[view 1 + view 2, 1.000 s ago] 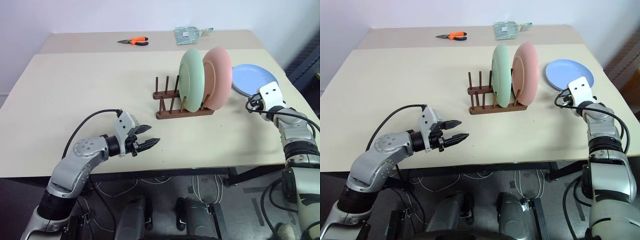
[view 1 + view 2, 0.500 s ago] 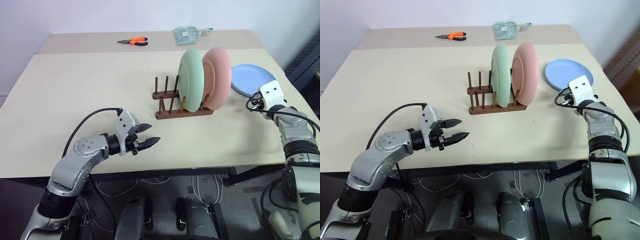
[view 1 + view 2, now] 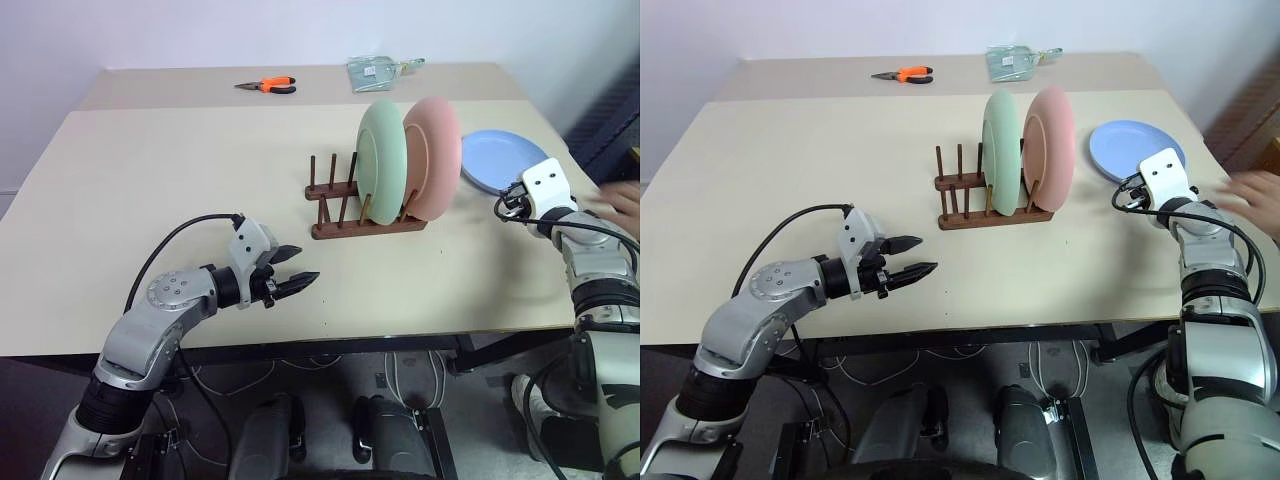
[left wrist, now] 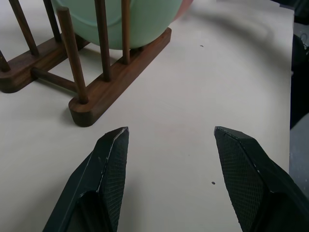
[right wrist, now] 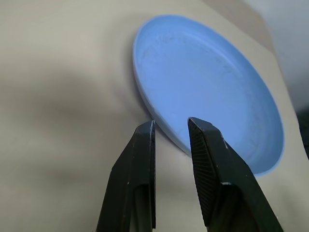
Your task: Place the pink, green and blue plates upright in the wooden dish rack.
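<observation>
Overhead, the green plate point(image 3: 384, 160) and pink plate point(image 3: 435, 156) stand upright in the wooden dish rack point(image 3: 340, 208), beyond the left gripper point(image 3: 296, 272), whose fingers are spread and empty. From the right wrist, the right gripper point(image 5: 171, 131) is narrowly parted, its tips at the near rim of the flat blue plate point(image 5: 212, 92); contact unclear.
</observation>
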Controlling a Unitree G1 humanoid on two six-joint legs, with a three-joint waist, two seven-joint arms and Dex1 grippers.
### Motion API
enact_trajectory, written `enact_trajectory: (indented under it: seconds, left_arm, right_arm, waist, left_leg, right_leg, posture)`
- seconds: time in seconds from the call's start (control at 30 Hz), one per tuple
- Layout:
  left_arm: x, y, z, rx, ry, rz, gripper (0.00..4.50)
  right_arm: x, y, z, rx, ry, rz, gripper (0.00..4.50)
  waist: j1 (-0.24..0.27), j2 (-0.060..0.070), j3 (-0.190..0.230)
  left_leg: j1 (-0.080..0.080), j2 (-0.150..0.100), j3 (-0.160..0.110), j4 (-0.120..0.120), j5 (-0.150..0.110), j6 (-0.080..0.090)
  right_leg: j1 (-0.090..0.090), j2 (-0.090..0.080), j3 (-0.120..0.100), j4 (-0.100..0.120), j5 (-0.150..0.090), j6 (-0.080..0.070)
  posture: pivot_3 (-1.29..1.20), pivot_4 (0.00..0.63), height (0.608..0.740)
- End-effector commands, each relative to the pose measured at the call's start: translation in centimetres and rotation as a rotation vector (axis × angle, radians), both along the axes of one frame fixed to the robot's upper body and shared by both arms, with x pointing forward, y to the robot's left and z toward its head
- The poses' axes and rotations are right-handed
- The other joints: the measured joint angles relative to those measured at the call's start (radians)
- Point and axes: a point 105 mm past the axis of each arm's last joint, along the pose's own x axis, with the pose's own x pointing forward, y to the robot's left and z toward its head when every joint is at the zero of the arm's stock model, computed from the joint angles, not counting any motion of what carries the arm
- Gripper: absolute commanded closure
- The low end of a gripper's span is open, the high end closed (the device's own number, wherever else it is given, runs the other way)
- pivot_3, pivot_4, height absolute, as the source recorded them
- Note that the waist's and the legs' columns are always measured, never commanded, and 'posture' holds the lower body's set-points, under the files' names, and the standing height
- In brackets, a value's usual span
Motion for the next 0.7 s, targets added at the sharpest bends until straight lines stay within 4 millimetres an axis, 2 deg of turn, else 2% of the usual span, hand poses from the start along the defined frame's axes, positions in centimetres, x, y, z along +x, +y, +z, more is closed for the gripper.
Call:
enact_trajectory:
  seconds: [0.03,0.2,0.43,0.5,0.7]
  left_arm:
    - [0.0,0.0,1.1,-0.002,-0.052,-0.007,1.6]
    - [0.1,-0.1,1.1,0.0,-0.055,-0.008,1.6]
    - [0.2,-0.1,1.0,0.001,-0.055,-0.011,1.6]
    - [0.1,-0.1,1.0,-0.001,-0.055,-0.013,1.6]
    - [-0.1,0.0,0.9,-0.001,-0.051,-0.008,1.6]
  right_arm:
    - [-0.3,-0.1,1.0,-0.075,-0.012,0.042,2.59]
    - [-0.4,-0.1,1.1,-0.143,-0.006,0.061,0.13]
    - [-0.6,0.1,0.7,-0.212,0.033,0.097,0.13]
    - [-0.9,0.2,-0.1,-0.219,0.085,0.126,0.13]
    - [-1.2,0.1,-0.8,-0.185,0.138,0.14,0.13]
  waist:
    - [-0.001,0.0,0.0]
    - [-0.002,0.0,0.0]
    - [-0.001,0.0,0.0]
    - [0.0,0.0,0.0]
    - [0.0,0.0,0.0]
  left_leg:
    - [0.0,0.0,0.0,0.0,0.0,0.0]
    - [0.0,0.0,0.0,0.0,0.0,0.0]
    - [0.0,0.0,0.0,0.0,0.0,0.0]
    - [0.0,0.0,0.0,0.0,0.0,0.0]
    - [0.001,0.0,0.0,0.0,0.0,0.0]
  right_leg:
    - [0.0,0.0,0.0,0.0,0.0,0.0]
    - [0.0,0.0,0.0,0.0,0.0,0.0]
    - [0.0,-0.001,0.0,0.0,0.0,0.0]
    - [0.0,-0.001,0.0,0.0,0.0,0.0]
    - [0.001,-0.002,0.0,0.0,0.0,0.0]
  posture:
    - [0.0,0.15,0.74]
    - [0.0,0.15,0.74]
    - [0.0,0.15,0.74]
    - [0.0,0.15,0.74]
    - [0.0,0.15,0.74]
